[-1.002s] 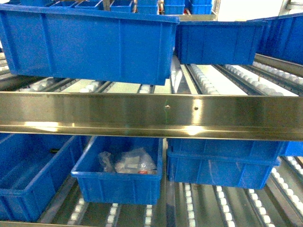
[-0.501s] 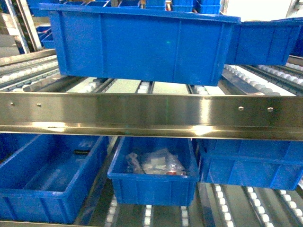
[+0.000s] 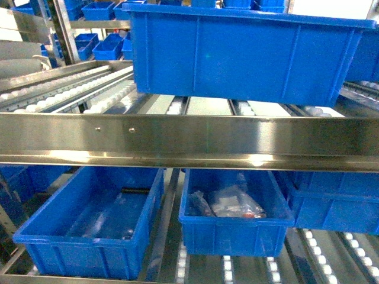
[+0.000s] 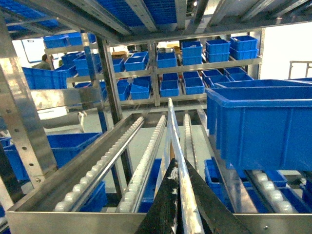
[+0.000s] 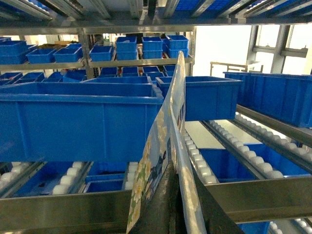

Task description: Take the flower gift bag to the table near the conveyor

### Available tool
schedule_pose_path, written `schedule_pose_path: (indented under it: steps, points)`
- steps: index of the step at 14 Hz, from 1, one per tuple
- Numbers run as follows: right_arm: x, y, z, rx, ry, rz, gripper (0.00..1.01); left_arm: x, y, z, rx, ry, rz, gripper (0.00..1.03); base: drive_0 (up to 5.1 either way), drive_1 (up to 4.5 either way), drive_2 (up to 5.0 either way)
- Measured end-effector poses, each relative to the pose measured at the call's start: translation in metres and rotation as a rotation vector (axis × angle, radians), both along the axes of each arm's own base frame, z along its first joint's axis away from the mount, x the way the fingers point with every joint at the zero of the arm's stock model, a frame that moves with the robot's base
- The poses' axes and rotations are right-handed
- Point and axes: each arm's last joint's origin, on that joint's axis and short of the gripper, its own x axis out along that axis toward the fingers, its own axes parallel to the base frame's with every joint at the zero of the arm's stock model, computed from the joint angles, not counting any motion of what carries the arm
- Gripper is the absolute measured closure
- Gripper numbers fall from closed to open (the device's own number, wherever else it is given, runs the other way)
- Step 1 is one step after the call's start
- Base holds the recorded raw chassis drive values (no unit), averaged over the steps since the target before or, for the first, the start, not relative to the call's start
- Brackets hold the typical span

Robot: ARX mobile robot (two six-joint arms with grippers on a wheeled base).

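The flower gift bag (image 5: 156, 163) shows in the right wrist view as a thin upright panel with pale flowers printed on it. My right gripper (image 5: 183, 166) is shut on its lower part. In the left wrist view a pale edge of the bag (image 4: 171, 126) rises between dark fingers (image 4: 163, 204), and my left gripper (image 4: 179, 161) is shut on it. The conveyor (image 3: 189, 142), a steel rack with white roller lanes (image 3: 59, 94), fills the head view right in front. Neither gripper nor the bag appears in the head view. The table is out of view.
A large blue bin (image 3: 249, 53) sits on the upper roller lane. Below the steel rail are an empty blue bin (image 3: 95, 225) and one holding plastic-wrapped items (image 3: 234, 225). More racks of blue bins (image 4: 180, 68) stand behind.
The head view has slid left along the rack: the bins and rail rivets have shifted right in the frame, and the rack's left roller lanes and upright have come into sight.
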Motion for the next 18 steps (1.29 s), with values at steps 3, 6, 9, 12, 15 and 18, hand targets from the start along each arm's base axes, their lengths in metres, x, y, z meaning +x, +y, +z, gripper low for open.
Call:
schedule_pose_path:
  steps: [3, 6, 9, 12, 15, 18]
  points:
    - [-0.0002, 0.0, 0.0001, 0.0, -0.001, 0.0, 0.99, -0.0001, 0.0, 0.0002, 0.0, -0.002, 0.0, 1.01, -4.5, 0.87, 4.0]
    - [-0.0001, -0.0001, -0.0001, 0.0, 0.001, 0.0, 0.99, -0.0001, 0.0, 0.0001, 0.0, 0.0, 0.0, 1.01, -4.5, 0.87, 4.0]
    - [-0.0002, -0.0001, 0.0, 0.0, 0.001, -0.001, 0.99, -0.0001, 0.0, 0.0002, 0.0, -0.002, -0.001, 1.01, -4.5, 0.87, 4.0]
    - [-0.0002, 0.0, 0.0, 0.0, 0.0, 0.0, 0.99, -0.0001, 0.0002, 0.0001, 0.0, 0.0, 0.002, 1.01, -4.5, 0.87, 4.0]
    - [-0.0002, 0.0, 0.0002, 0.0, -0.002, 0.0, 0.99, -0.0003, 0.0001, 0.0004, 0.0, -0.003, 0.0, 1.01, -4.5, 0.87, 4.0]
    - [-0.0002, 0.0, 0.0002, 0.0, -0.001, 0.0, 0.99, -0.0003, 0.0002, 0.0002, 0.0, -0.001, 0.001, 1.01, -4.8, 1.2, 3.6]
